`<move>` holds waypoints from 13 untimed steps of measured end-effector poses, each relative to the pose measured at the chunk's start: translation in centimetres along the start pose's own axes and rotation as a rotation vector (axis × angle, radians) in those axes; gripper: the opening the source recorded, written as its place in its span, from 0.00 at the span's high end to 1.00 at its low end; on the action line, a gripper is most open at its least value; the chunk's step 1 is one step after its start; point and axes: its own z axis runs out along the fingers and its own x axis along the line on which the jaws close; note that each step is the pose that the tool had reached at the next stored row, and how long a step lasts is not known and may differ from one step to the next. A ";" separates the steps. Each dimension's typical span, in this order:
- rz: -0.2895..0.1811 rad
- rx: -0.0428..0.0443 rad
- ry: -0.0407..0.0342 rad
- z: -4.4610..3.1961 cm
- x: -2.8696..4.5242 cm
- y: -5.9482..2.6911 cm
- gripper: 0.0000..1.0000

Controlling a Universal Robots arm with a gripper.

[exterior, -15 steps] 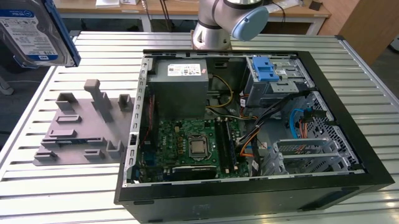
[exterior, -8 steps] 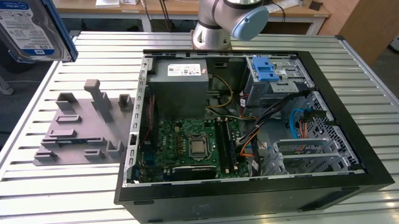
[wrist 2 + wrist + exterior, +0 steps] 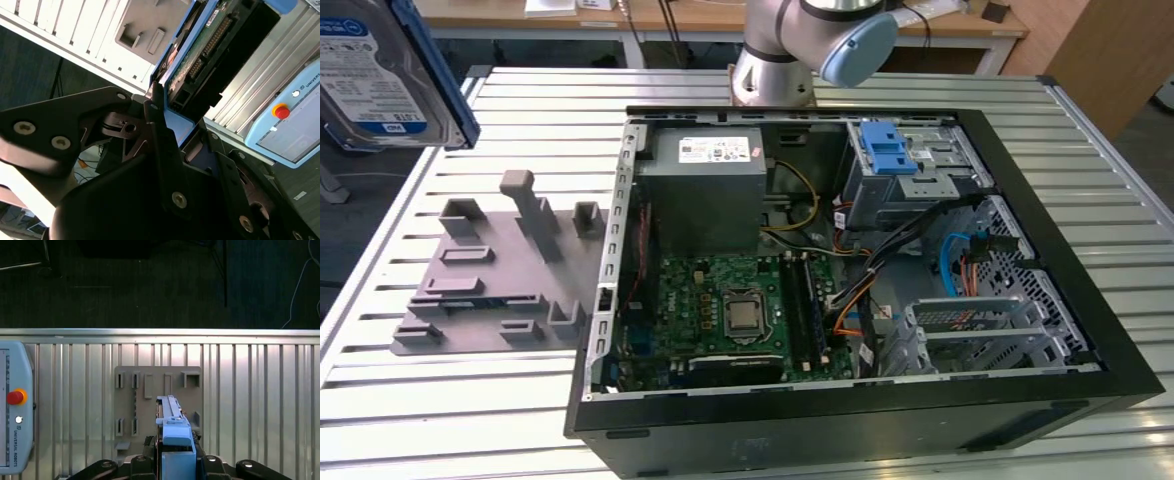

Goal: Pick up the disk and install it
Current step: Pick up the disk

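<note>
A black computer case (image 3: 854,418) lies open on its side on a slatted metal table (image 3: 454,420). Inside are a green motherboard (image 3: 720,310), a grey power supply box (image 3: 707,205) with a white sticker, and a blue plastic latch (image 3: 889,152) on the drive cage. A grey fixture plate (image 3: 480,295) with upright pegs rests beside the case, on the exterior view's left.

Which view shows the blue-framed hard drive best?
The exterior view: the blue-framed metal hard drive shows most of its labelled face. The second wrist view shows its connector edge, clamped in the pincer; the first wrist view sees it edge-on.
</note>
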 end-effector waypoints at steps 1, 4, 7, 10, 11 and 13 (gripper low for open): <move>0.000 -0.0001 0.0000 0.00 0.21 -0.08 0.64; 0.000 -0.0013 0.0001 -0.02 0.62 -0.79 0.64; 0.000 -0.0034 0.0001 -0.03 0.87 -1.66 0.64; 0.000 -0.0041 0.0001 -0.03 1.04 -2.29 0.64; 0.000 -0.0041 0.0000 -0.03 1.05 -2.45 0.64; 0.000 -0.0043 0.0001 -0.04 1.07 -2.76 0.64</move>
